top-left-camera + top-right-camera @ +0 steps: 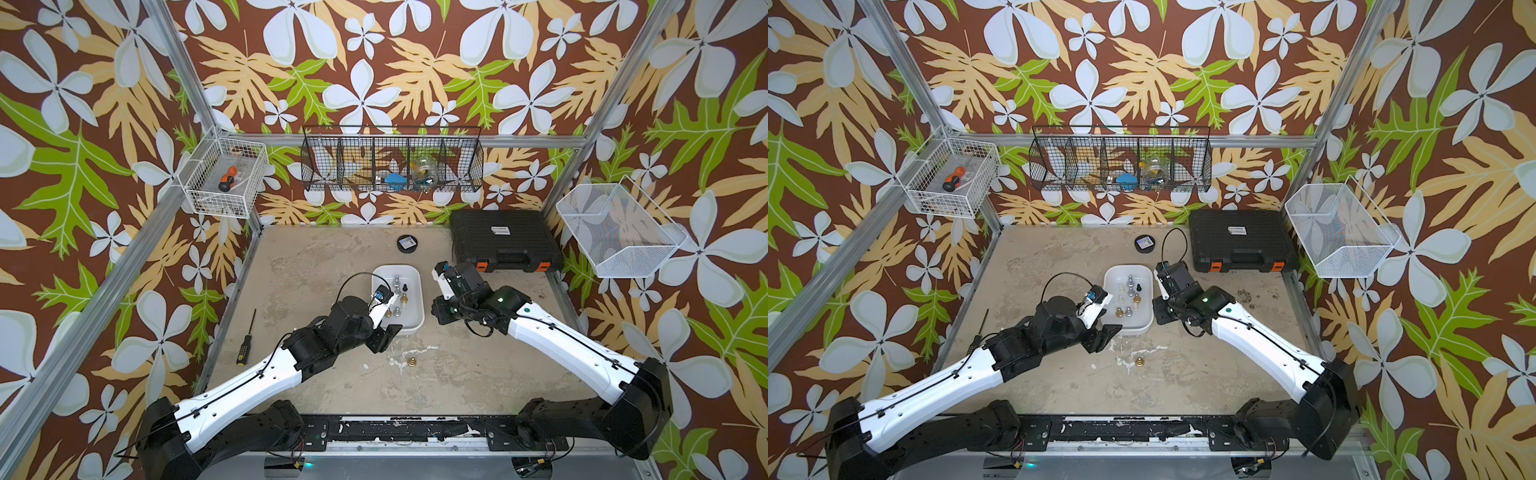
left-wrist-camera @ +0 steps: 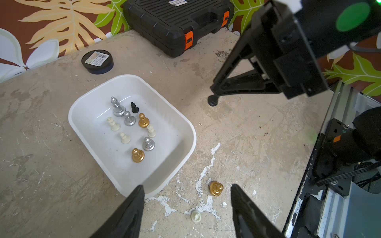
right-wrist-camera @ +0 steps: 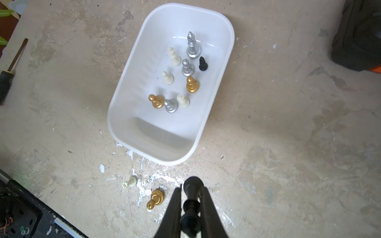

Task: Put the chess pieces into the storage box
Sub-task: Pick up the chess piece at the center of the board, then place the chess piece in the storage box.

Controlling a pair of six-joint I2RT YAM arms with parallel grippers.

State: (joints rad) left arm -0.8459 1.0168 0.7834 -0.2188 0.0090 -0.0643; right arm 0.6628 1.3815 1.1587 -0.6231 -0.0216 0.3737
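Stained grey tabletop [image 1: 316,257] — on it sit the white storage box [image 3: 165,148], a labelled black puck [image 1: 407,243], a black orange-latched case [image 1: 505,239], a screwdriver [image 1: 246,345], a loose gold pawn [image 2: 216,188] and a cream piece [image 2: 195,215].

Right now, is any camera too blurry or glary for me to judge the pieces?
Left wrist view: pieces in the box sharp, only the left gripper fingers soft. Right wrist view: the black piece in the right gripper is blurred up close; faint glare on the box wall. Both top views: pieces tiny.

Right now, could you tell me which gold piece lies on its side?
None: the gold piece on the table outside the storage box and both gold pieces inside stand upright.
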